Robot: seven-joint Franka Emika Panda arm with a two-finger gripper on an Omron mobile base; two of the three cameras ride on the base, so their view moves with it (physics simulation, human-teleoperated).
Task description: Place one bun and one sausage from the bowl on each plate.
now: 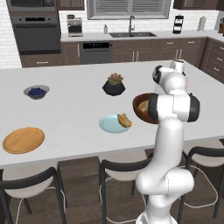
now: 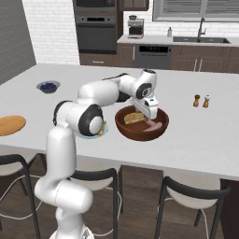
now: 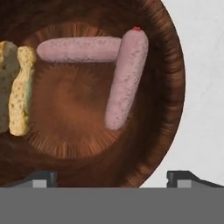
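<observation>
The bowl lies under the gripper; jaws spread wide, holding nothing — two sausages rest inside, the nearer toward three o'clock, its long axis running roughly twelve to six; a bun sits at nine o'clock.

The wooden bowl held two pink sausages and a bun; another bun lay on the light-blue plate, the orange plate far left.
</observation>
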